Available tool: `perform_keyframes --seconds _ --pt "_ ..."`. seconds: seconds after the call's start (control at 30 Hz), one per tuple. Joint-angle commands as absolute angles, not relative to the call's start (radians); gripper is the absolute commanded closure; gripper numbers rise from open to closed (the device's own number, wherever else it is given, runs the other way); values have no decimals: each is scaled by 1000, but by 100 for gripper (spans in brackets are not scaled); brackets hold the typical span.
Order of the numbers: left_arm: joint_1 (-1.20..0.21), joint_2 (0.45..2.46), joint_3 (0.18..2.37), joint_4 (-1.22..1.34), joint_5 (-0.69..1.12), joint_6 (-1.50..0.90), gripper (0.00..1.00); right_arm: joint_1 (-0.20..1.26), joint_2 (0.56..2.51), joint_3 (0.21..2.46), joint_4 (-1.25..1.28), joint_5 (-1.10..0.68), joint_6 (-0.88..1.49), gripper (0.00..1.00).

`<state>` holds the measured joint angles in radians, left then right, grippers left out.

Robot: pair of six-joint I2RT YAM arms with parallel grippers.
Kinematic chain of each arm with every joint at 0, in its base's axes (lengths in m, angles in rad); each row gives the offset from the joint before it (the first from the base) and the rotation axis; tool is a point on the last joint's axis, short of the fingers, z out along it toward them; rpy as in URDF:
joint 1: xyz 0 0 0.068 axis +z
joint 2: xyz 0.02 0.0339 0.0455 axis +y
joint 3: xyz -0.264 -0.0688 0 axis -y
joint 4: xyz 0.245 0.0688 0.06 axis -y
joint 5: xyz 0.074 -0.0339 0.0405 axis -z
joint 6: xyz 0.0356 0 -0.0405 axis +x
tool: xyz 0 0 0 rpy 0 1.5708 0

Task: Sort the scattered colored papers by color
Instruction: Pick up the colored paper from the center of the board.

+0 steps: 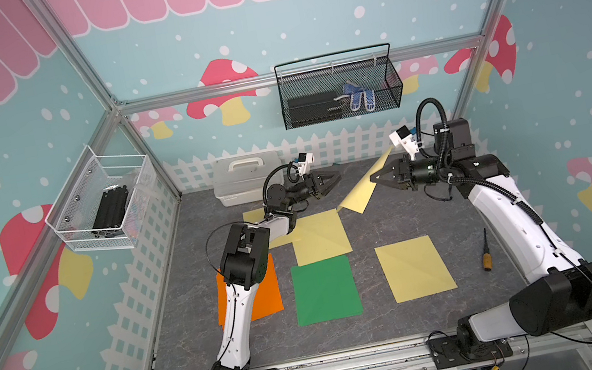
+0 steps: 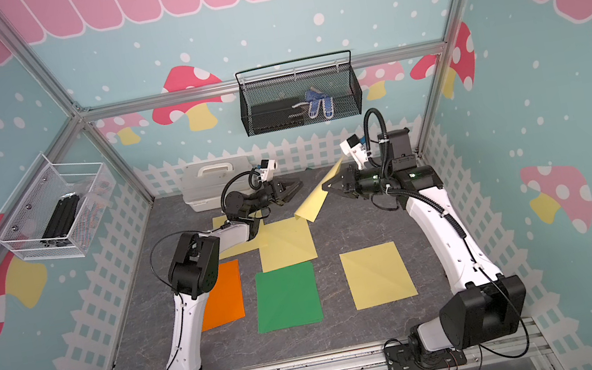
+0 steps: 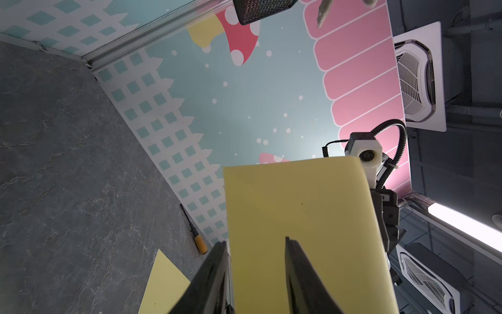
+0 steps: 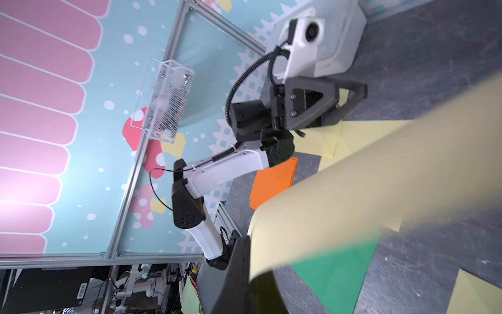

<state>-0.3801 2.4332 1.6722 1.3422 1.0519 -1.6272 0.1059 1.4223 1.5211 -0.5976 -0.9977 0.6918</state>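
My right gripper (image 1: 373,178) is shut on the edge of a pale yellow paper (image 1: 363,190), which hangs tilted above the back of the table; in the right wrist view this sheet (image 4: 353,176) curls out from the jaws. My left gripper (image 1: 333,181) is open and points at that sheet from a short way off, with nothing between its fingers (image 3: 298,271). Flat on the table lie an orange paper (image 1: 266,294), a green paper (image 1: 325,290) and two yellow papers (image 1: 414,268) (image 1: 319,235). A third yellow paper (image 1: 254,216) is partly hidden under the left arm.
A white lidded box (image 1: 244,180) stands at the back left, close behind the left gripper. A screwdriver (image 1: 485,255) lies beside the right arm. A black mesh basket (image 1: 339,88) hangs on the back wall and a white wire basket (image 1: 104,203) on the left wall.
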Motion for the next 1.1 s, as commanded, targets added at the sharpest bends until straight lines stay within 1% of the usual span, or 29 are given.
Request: perform_keyframes --seconds 0.0,0.13,0.33,0.43,0.6,0.83,0.97,1.07 --pt "-377 2388 1693 1416 1083 -1684 62 113 1467 1593 -477 -1058 782 100" --pt "-373 2382 1693 1416 1067 -1690 62 116 1505 1643 -451 -1064 805 100" --pt "-395 2417 1705 1416 1066 -1706 63 135 1524 1639 -382 -1081 845 100" --pt "-405 2425 1698 1416 1059 -1697 63 151 1527 1627 -387 -1084 842 100" --pt "-400 2424 1713 1416 1043 -1698 63 153 1505 1530 -550 -1026 709 100" --pt "-376 2416 1688 1416 1058 -1698 63 151 1444 1335 -648 -927 600 100" --pt "-379 2402 1665 1416 1070 -1692 63 152 1452 1347 -722 -869 524 100" --pt "-385 2398 1644 1416 1071 -1686 60 152 1471 1380 -760 -845 480 100"
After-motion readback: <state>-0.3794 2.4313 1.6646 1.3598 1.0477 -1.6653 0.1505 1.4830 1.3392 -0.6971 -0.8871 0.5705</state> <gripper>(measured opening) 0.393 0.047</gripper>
